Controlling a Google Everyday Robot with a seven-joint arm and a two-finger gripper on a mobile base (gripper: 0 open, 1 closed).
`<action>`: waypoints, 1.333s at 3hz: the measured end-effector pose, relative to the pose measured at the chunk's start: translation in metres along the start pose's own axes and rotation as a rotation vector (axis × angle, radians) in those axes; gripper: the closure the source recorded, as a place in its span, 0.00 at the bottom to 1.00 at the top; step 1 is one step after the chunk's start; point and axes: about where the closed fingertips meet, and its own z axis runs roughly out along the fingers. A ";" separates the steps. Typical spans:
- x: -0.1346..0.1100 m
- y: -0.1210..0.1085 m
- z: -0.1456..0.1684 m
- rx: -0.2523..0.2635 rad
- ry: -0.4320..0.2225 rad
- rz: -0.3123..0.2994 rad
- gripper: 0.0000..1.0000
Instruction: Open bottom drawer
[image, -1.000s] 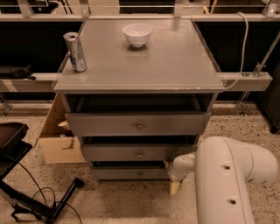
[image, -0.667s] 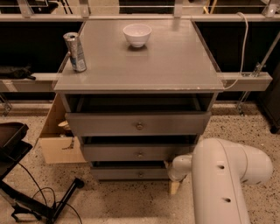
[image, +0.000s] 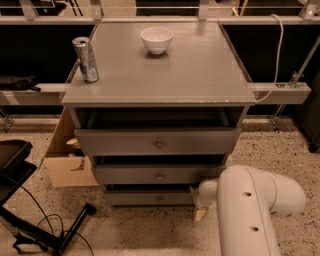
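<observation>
Where the flat grey bottom drawer (image: 145, 198) ends rightward, the gripper (image: 200, 214) sits.

The gripper (image: 199, 214) is being held low beside the right end of the bottom drawer (image: 145, 198), just above the floor. A can (image: 86, 59) and a white bowl (image: 156, 40) are being carried by the grey surface (image: 200, 70), well apart, the can at its left edge.

No text, label, brand, number or sign is legible. The can (image: 86, 59), at the left edge of the table (image: 195, 70), bears markings too blurred to read. The gripper (image: 200, 213) sits just beside the right end of the bottom drawer (image: 150, 198).
</observation>
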 end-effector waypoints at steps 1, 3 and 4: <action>0.004 0.001 0.001 -0.004 0.007 0.007 0.41; 0.003 0.000 -0.008 -0.005 0.009 0.006 0.94; 0.002 -0.001 -0.015 -0.005 0.009 0.006 1.00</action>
